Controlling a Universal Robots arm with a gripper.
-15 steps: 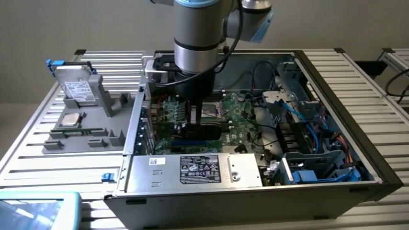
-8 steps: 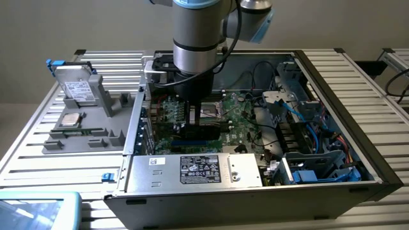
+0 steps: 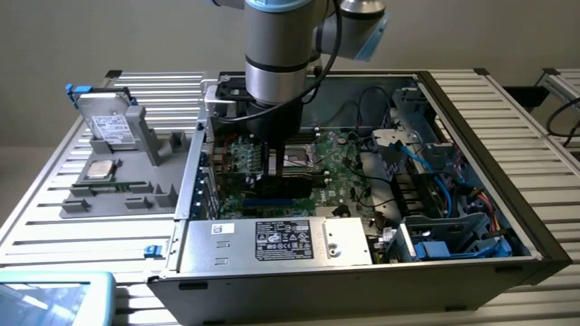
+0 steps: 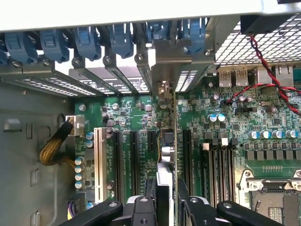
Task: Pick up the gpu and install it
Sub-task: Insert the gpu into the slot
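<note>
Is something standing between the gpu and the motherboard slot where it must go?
Nothing visible does. The tool holds the gpu edge-on, low at the motherboard, with bare slots on both sides of it.

- computer case: grey sheet metal, matt; perforated mesh at the rear wall.
- motherboard: green circuit board, slight sheen.
- gpu: green board seen edge-on, bright silver metal bracket.
- retaining clips: blue plastic, smooth.
- claw: black, matt.
- counter: ribbed pale metal, satin.
- hard drive: silver metal, white paper label.
</note>
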